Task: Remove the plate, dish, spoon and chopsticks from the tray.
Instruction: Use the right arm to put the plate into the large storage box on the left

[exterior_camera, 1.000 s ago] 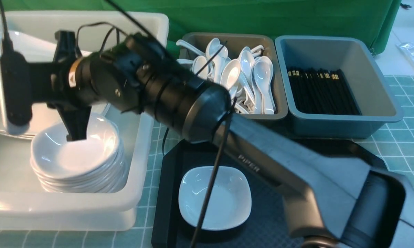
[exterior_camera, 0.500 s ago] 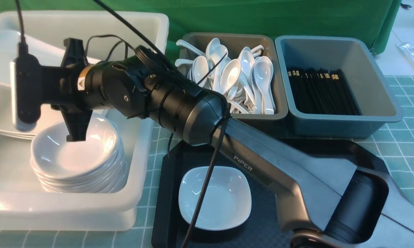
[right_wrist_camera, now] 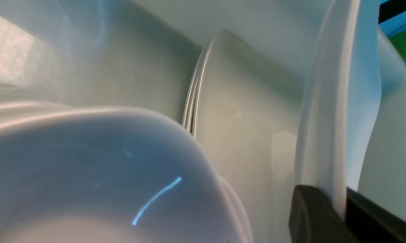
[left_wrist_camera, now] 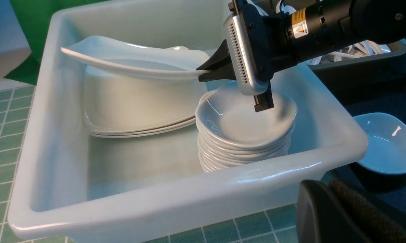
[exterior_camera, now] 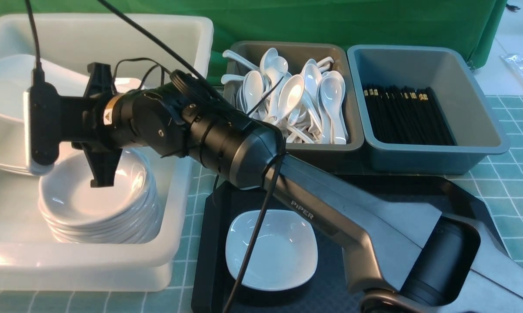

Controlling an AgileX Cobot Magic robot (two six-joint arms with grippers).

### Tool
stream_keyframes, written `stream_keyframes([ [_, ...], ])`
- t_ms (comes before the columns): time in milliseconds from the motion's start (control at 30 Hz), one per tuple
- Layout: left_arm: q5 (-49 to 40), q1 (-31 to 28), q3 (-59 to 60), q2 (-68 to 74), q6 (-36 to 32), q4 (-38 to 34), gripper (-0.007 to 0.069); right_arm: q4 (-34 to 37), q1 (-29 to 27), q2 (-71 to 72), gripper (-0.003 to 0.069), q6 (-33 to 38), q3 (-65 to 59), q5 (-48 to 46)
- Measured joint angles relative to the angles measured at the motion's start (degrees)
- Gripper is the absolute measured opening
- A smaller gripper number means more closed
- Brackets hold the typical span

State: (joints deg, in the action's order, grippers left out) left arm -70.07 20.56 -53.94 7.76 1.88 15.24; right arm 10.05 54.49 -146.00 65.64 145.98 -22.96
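My right gripper is shut on the rim of the large white plate and holds it roughly level inside the white bin, above a stack of plates. The right wrist view shows its two black fingers pinching the plate's rim. The small white dish sits on the black tray; it also shows in the left wrist view. My left gripper is high above the table and looks shut and empty. No spoon or chopsticks show on the tray, which my right arm largely covers.
The white bin also holds a stack of dishes right below my right wrist. A grey bin of white spoons and a grey bin of black chopsticks stand behind the tray.
My right gripper has shifted slightly down over the bin, carrying the plate with it. The dish on the tray has not moved.
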Motion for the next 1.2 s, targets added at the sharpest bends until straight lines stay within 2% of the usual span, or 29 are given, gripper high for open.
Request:
stream_keyframes([
  [267, 0.0, 0.0, 0.0, 0.0, -0.1, -0.9, 0.0018, 0.0, 0.0, 0.0, 0.0078, 0.0, 0.0, 0.2],
  [433, 0.0, 0.0, 0.0, 0.0, -0.1, -1.5, 0.0018, 0.0, 0.0, 0.0, 0.0124, -0.2, 0.0, 0.6],
  [700, 0.0, 0.0, 0.0, 0.0, -0.8, -2.0, 0.0018, -0.1, 0.0, 0.0, 0.0155, -2.2, 0.0, 1.2],
  [833, 0.0, 0.0, 0.0, 0.0, -1.1, -2.5, 0.0018, -0.1, 0.0, 0.0, 0.0226, -6.1, 0.0, 1.7],
  [1000, 0.0, 0.0, 0.0, 0.0, -1.2, -3.2, 0.0018, -0.1, 0.0, 0.3, 0.0388, -13.4, 0.3, 1.1],
  [1200, 0.1, 0.0, 0.0, 0.0, -1.3, -3.5, 0.0018, -0.1, 0.0, 0.5, 0.0422, -19.2, 0.5, -1.5],
])
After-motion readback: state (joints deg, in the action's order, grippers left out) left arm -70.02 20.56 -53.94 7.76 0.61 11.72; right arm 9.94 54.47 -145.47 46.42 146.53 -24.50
